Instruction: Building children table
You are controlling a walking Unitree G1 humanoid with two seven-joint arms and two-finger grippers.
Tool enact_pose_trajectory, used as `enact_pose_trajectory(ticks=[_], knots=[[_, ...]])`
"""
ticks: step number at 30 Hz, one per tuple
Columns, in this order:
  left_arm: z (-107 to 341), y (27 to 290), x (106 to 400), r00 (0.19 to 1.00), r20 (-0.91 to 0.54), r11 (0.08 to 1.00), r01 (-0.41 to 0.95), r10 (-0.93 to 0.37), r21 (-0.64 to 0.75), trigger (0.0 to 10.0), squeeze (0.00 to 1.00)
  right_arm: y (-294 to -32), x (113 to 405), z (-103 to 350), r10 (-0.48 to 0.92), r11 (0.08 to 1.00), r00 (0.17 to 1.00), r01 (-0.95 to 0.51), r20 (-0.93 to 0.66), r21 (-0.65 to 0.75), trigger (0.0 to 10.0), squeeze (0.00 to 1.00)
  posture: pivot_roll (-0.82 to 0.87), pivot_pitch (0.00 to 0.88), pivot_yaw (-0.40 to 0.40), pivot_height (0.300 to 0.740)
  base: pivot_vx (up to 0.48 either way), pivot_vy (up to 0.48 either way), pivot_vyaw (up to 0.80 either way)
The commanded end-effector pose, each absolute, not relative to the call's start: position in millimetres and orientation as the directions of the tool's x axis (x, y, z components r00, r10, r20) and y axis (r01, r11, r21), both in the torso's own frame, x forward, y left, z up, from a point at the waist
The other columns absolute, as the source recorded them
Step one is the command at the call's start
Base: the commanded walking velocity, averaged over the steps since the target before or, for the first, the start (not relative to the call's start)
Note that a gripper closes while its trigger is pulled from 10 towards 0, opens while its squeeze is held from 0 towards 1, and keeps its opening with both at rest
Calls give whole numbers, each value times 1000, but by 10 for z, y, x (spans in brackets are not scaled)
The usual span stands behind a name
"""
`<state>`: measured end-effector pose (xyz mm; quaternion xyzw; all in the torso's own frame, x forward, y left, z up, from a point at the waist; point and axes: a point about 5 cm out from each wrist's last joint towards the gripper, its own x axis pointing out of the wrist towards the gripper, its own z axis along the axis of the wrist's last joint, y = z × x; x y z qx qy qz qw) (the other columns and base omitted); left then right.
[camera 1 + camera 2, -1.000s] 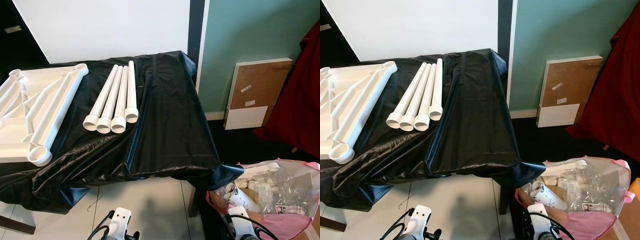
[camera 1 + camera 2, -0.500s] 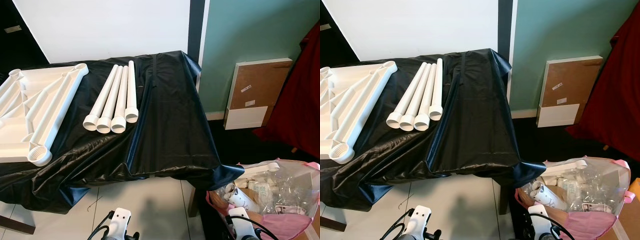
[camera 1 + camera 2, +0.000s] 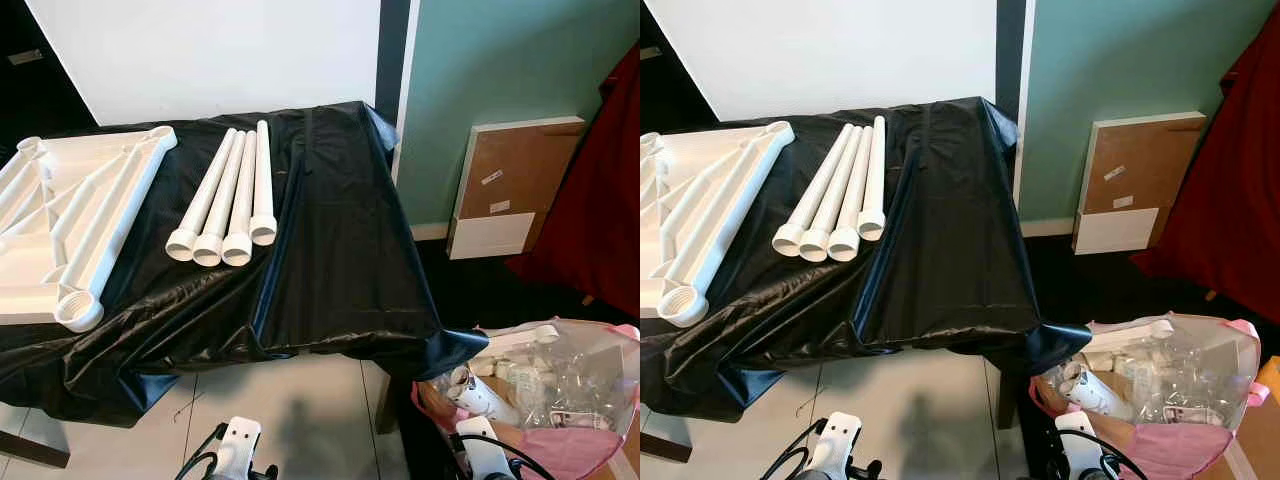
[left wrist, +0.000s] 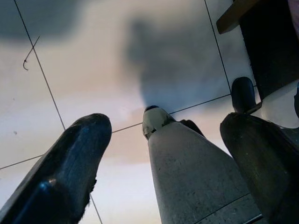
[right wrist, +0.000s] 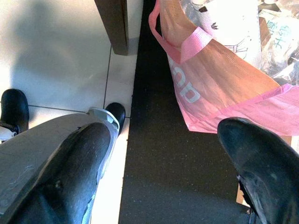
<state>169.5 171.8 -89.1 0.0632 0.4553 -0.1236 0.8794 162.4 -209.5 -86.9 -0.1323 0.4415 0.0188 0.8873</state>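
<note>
Four white legs [image 3: 225, 200] lie mid-table [image 3: 340, 250] beside the tabletop [image 3: 70, 220]; left claw [image 4: 161, 154] and right claw [image 5: 177, 158] hang open.

white wall panel [image 3: 220, 50] | teal wall [image 3: 500, 60] | pale tiled floor [image 3: 300, 410] | brown board leaning on wall [image 3: 510, 185] | red curtain [image 3: 600, 210]

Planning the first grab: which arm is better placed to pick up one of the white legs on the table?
Probably the left. The four white legs lie left of centre on the black-covered table, on the left gripper's side. Both grippers hang open well above the floor; the right gripper hangs beside the pink bag.
</note>
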Motion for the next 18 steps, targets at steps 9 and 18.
enact_pose_trajectory(ticks=[9,18], knots=[[-928,1790,1621,551,-833,981,188,-61,52,10000,0,-2098,1534,-910,-84,964,582,-158,-809,-214,10000,0,-116,0,34,740,0,0,0],[-938,1799,1599,545,-837,987,159,-57,37,10000,0,-2104,1522,-913,-85,965,580,-153,-810,-211,10000,0,-112,0,32,740,0,0,0]])
